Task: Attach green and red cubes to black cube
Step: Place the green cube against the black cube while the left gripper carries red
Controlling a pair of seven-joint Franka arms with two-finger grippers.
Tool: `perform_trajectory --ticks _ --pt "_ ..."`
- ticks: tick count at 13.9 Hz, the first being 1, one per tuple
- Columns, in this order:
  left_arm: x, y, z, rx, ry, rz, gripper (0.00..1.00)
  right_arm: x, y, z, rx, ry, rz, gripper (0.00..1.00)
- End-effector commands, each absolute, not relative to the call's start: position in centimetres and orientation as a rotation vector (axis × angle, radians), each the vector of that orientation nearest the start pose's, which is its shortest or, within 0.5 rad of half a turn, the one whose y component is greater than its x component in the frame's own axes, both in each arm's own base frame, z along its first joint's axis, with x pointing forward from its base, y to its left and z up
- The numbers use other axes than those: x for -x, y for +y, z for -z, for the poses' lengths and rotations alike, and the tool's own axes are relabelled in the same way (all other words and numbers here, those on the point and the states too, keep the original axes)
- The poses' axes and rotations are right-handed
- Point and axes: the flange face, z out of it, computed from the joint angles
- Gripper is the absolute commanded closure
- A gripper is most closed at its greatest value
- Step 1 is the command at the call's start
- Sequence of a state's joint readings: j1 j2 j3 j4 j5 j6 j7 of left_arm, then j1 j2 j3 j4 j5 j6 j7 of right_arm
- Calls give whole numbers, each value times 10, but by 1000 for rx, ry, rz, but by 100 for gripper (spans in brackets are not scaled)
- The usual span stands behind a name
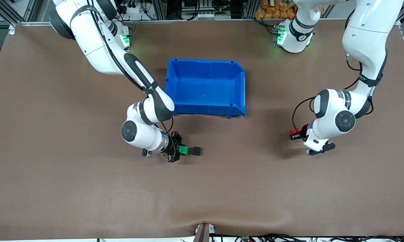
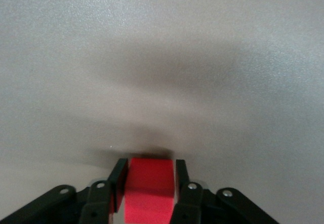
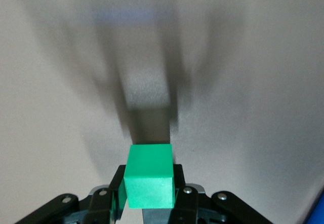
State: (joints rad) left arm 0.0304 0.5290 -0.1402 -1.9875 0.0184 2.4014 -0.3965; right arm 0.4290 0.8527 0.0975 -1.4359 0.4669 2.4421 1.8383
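Table (image 1: 54, 188): I see a brown mat over the whole top, with a small buckle at the near edge, middle.
Bin (image 1: 205, 88): blue, open, on the mat toward the far edge.
Far edge: I make out an aluminium frame (image 1: 175, 10), cables, and orange items (image 1: 272, 9).
Near edge: loose cables (image 1: 289, 238).
Light: even from overhead, with soft shadows on the mat.

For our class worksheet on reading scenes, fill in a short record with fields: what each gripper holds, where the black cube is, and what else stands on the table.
right gripper: shut on green cube, beside the black cube
left gripper: closing on red cube, toward the left arm's end
black cube: on the table, nearer the front camera than the blue bin
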Motion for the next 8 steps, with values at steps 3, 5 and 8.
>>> perform_trajectory --ticks 3,5,8 --pt "-600 -67 -188 3121 -504 -178 100 -644 370 -188 1847 2121 -439 100" --pt "-600 -72 -193 3112 -534 -175 100 -643 374 -186 1849 2117 -440 100" --pt "-603 -77 -213 3095 -643 -137 100 -643 379 -182 1840 2124 -446 100"
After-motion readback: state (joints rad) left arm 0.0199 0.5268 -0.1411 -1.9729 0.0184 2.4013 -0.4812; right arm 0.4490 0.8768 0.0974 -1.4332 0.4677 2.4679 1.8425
